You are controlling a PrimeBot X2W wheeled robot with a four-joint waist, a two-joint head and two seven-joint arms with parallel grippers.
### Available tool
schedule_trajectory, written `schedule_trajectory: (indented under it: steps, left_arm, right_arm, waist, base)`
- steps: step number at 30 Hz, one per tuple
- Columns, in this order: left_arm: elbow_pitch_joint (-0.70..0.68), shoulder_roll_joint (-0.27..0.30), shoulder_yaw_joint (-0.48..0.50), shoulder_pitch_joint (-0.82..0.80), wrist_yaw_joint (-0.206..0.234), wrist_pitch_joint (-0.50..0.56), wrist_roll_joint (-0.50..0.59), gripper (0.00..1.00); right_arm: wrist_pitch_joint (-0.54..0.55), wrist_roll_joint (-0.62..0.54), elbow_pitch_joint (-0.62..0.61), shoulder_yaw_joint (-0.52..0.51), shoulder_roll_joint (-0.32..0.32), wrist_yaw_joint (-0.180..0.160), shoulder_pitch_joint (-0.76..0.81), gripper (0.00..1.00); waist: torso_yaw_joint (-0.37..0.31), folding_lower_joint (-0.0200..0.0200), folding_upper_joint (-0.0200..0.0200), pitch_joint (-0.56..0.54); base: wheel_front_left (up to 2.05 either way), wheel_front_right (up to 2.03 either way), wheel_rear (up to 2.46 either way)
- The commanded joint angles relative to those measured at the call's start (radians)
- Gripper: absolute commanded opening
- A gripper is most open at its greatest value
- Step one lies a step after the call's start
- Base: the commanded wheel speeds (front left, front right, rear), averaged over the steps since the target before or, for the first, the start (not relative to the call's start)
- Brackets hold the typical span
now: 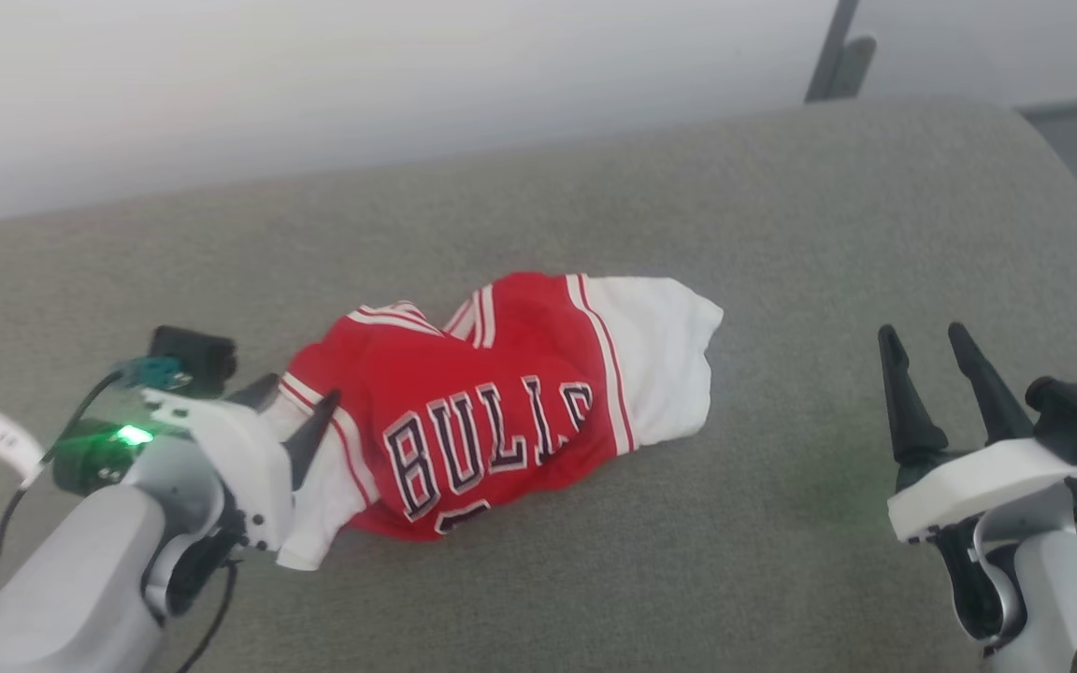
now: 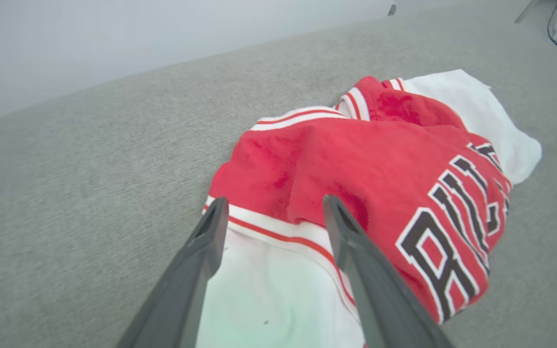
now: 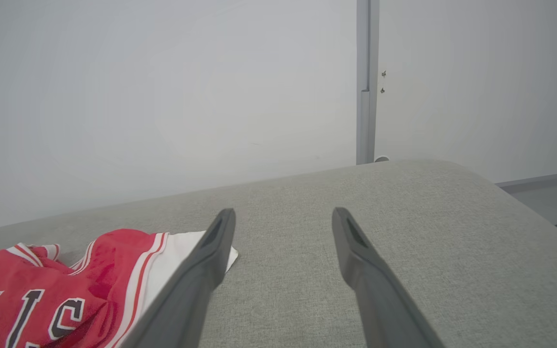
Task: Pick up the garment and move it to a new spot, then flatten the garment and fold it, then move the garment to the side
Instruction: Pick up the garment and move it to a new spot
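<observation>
Your left end effector (image 1: 300,393) stood with its fingers spread wide over the white sleeve at the left end of the garment (image 1: 501,402), gripping nothing; whether the tips touched the cloth is unclear. The red shirt lay crumpled near the middle of the grey fabric-covered counter (image 1: 782,215), black lettering up, its other white sleeve pointing right. Your right end effector (image 1: 922,341) hung fully open and empty, well apart to the right.
</observation>
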Motion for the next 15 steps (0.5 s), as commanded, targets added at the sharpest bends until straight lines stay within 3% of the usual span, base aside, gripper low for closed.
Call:
schedule_trajectory:
  steps: [1, 15]
  left_arm:
    - [-0.019, 0.013, 0.011, 0.021, -0.004, -0.042, 0.005, 1.0]
    - [-0.146, 0.108, 0.168, 0.261, 0.043, -0.396, -0.008, 1.0]
  right_arm:
    - [0.005, 0.002, -0.004, 0.002, -0.006, 0.0, 0.016, 1.0]
    - [0.028, 0.001, -0.03, -0.004, -0.033, 0.0, 0.077, 1.0]
  waist:
    - [0.021, 0.0, -0.0001, -0.03]
    - [0.095, 0.0, -0.0001, -0.109]
  base:
    - [0.0, 0.0, 0.0]
    - [0.0, 0.0, 0.0]
